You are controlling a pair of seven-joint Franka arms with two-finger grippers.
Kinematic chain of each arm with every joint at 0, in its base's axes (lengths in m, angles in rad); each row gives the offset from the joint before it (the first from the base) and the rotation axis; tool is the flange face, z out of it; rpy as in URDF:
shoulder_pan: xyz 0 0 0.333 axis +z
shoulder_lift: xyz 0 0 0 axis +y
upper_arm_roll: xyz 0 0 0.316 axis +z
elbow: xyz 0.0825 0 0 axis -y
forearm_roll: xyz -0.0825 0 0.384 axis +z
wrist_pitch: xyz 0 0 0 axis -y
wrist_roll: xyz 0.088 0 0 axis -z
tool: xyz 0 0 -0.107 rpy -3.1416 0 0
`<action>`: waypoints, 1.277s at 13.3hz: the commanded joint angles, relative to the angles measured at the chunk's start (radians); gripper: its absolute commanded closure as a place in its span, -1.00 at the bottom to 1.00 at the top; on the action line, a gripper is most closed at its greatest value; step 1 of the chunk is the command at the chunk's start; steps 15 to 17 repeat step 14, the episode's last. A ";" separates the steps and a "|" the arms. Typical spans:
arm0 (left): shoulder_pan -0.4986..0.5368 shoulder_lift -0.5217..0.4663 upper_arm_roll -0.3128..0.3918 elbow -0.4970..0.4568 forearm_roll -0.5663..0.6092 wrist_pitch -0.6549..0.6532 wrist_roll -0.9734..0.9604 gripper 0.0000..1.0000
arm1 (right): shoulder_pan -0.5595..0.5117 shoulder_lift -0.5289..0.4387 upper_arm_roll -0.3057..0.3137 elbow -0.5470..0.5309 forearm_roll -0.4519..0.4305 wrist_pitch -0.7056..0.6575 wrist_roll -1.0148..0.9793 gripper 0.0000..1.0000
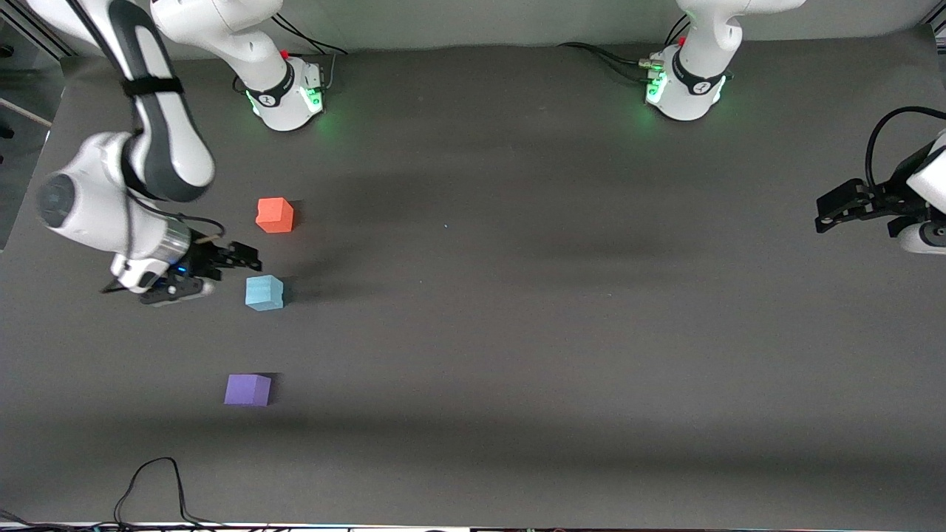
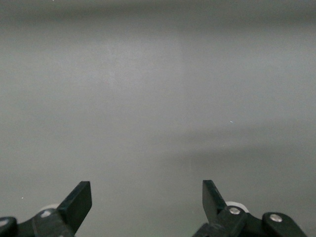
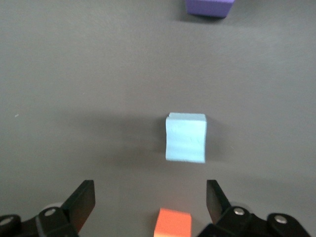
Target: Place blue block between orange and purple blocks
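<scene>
The blue block [image 1: 264, 292] sits on the dark table, roughly in line between the orange block [image 1: 275, 215], farther from the front camera, and the purple block [image 1: 247, 389], nearer to it. It lies closer to the orange one. My right gripper [image 1: 211, 275] is open and empty, up in the air beside the blue block, toward the right arm's end of the table. The right wrist view shows the gripper [image 3: 150, 197] open, with the blue block [image 3: 185, 137], orange block [image 3: 173, 223] and purple block [image 3: 209, 7] below. My left gripper [image 1: 828, 214] waits open and empty at the left arm's end; its wrist view [image 2: 147, 197] shows only bare table.
The two arm bases [image 1: 284, 92] [image 1: 684, 85] stand along the table edge farthest from the front camera. A black cable [image 1: 151, 488] loops at the edge nearest the front camera, toward the right arm's end.
</scene>
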 commanded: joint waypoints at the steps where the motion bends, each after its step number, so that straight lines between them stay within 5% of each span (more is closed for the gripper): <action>1: 0.007 -0.017 -0.005 -0.015 -0.011 0.003 0.009 -1.00 | -0.031 -0.056 0.031 0.148 -0.071 -0.216 0.067 -1.00; 5: 0.007 -0.018 -0.005 -0.015 -0.011 0.004 0.009 -1.00 | -0.063 -0.136 0.054 0.294 -0.129 -0.431 0.094 -1.00; 10: 0.007 -0.018 -0.005 -0.017 -0.011 0.009 0.008 -1.00 | -0.230 -0.219 0.273 0.299 -0.214 -0.497 0.152 -1.00; 17: 0.007 -0.017 -0.005 -0.018 -0.011 0.012 0.008 -1.00 | -0.246 -0.219 0.284 0.297 -0.212 -0.497 0.149 -1.00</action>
